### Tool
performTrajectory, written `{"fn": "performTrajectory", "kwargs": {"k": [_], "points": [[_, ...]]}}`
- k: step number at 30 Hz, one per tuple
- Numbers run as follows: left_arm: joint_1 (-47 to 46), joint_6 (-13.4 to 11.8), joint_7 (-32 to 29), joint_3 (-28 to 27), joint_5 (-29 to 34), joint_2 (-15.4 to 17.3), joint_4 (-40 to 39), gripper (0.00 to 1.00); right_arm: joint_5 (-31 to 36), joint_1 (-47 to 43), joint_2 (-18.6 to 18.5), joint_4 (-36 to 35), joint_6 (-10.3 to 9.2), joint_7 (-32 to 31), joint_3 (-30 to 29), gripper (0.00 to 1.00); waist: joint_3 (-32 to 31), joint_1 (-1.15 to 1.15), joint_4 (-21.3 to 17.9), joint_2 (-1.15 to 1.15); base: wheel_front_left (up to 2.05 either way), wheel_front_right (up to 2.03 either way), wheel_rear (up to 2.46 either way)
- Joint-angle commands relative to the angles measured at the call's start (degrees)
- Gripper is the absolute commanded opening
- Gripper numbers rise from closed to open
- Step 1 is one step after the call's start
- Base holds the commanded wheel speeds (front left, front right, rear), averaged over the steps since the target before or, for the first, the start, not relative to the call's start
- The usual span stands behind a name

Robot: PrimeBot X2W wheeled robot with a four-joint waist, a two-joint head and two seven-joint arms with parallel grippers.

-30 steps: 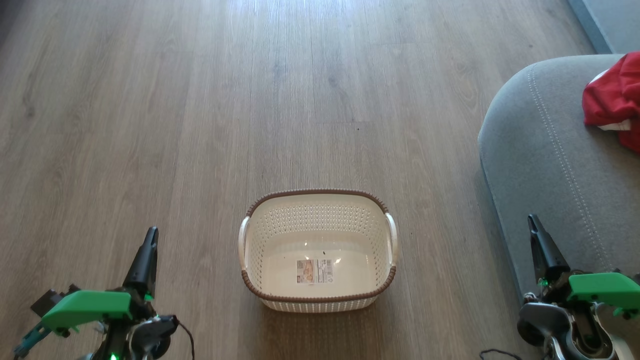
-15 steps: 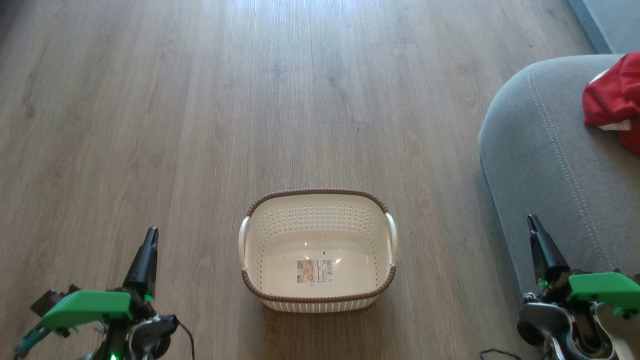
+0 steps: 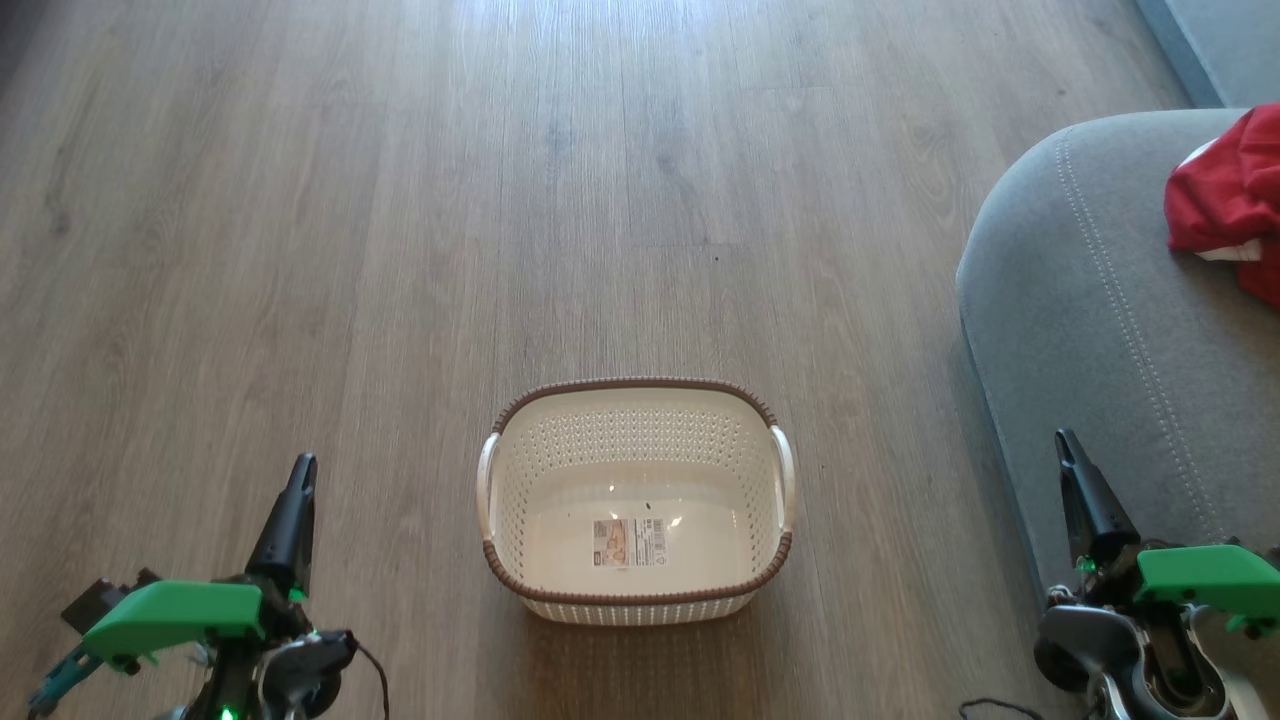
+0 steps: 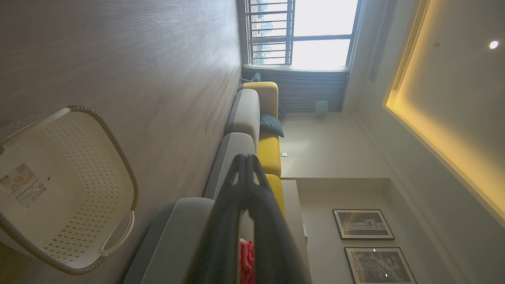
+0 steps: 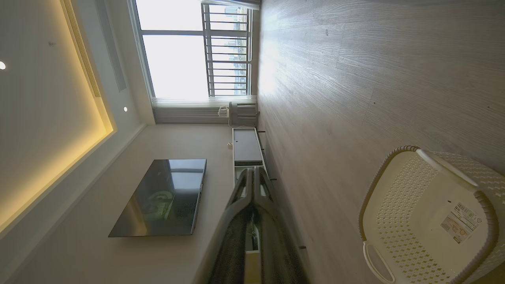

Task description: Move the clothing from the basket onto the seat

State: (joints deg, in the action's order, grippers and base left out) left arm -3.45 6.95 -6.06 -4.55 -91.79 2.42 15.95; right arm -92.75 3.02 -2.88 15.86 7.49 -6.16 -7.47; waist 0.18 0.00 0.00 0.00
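Clothing [image 3: 1225, 205] lies on the seat [image 3: 1080, 300], basket [image 3: 640, 384] empty; the right end effector [image 3: 1064, 440], pressed together like the left end effector [image 3: 303, 465], could catch the seat's edge if swung.

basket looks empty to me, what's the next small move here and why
Probably no further pick; I'd leave both arms parked. The small cream perforated plastic basket holds nothing but its sticker label, the bright red fabric clothing lies on the large grey upholstered seat, and the left claw and right claw are shut on nothing.
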Motion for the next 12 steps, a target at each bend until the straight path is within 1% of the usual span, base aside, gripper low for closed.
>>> {"fn": "performTrajectory", "kwargs": {"k": [1, 12], "points": [[-2.74, 0.54, -0.42, -1.96, -0.39, 0.45, -1.91, 0.0, 0.59, 3.16, -0.04, -1.84, 0.0, -0.33, 0.95, 0.0, 0.0, 0.0, 0.0, 0.0, 0.0, 0.0, 0.0], [-2.74, 0.54, -0.42, -1.96, -0.39, 0.45, -1.91, 0.0, 0.6, 3.16, -0.03, -1.84, 0.0, -0.34, 0.93, 0.0, 0.0, 0.0, 0.0, 0.0, 0.0, 0.0, 0.0]]}}
